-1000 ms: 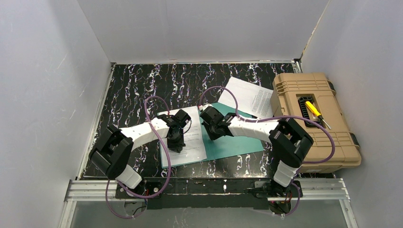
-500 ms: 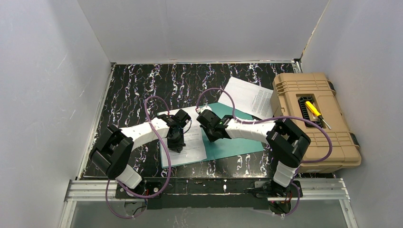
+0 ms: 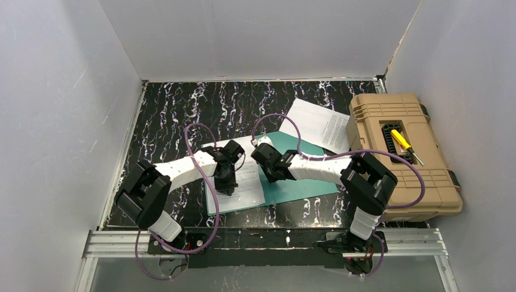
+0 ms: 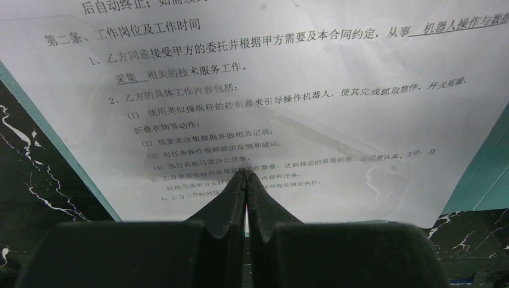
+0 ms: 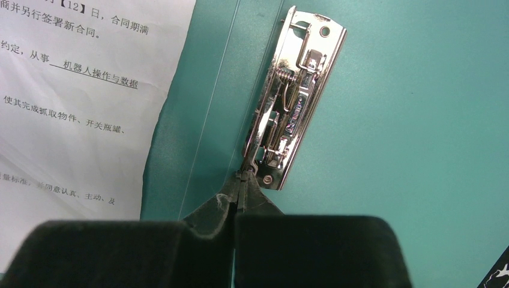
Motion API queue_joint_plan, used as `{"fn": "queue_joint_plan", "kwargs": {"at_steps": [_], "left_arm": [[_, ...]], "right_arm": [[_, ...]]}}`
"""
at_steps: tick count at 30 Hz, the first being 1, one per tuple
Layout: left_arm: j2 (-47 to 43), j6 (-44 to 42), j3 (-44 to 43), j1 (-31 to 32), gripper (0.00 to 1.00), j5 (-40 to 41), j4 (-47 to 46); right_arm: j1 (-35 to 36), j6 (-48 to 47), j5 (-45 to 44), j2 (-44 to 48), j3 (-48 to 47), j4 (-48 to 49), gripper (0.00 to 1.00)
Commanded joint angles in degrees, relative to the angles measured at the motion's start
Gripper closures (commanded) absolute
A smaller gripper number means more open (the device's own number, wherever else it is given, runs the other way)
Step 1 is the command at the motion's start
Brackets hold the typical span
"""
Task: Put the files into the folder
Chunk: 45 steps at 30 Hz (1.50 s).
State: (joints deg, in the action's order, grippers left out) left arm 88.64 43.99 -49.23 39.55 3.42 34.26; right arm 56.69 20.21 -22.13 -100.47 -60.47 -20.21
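Jaws are closed on both: left gripper (image 4: 246, 175) tips rest on the printed sheet (image 4: 300, 90), right gripper (image 5: 240, 180) touches the metal clip (image 5: 294, 96) on the folder (image 5: 408, 150).

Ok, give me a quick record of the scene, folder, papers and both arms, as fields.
folder: teal, open flat
clip: metal, on the inner spine
sheet: lying on folder's left half
other sheets: behind folder, beside toolbox
left gripper: jaws shut, tips at sheet
right gripper: jaws shut, tips at clip's near end
toolbox: tan, right side, yellow screwdriver on top
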Motion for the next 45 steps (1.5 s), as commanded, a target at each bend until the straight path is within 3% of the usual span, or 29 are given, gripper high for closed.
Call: {"fn": "queue_joint_plan", "kwargs": {"at_steps": [1, 22, 45], "left_arm": [[2.24, 0.75, 1.33, 0.25, 1.00, 1.40, 0.17], [1.84, 1.25, 2.04, 0.26, 1.00, 1.96, 0.61], [-1.02, 1.10, 3.24, 0.24, 1.00, 1.53, 0.59]], "right_arm": [[-0.87, 1.38, -2.67, -3.55, 4.75, -7.43, 0.99], [-0.87, 2.90, -8.88, 2.23, 1.22, -10.49, 0.99], [-1.85, 3.52, -7.87, 9.96, -6.70, -8.26, 0.99]]}}
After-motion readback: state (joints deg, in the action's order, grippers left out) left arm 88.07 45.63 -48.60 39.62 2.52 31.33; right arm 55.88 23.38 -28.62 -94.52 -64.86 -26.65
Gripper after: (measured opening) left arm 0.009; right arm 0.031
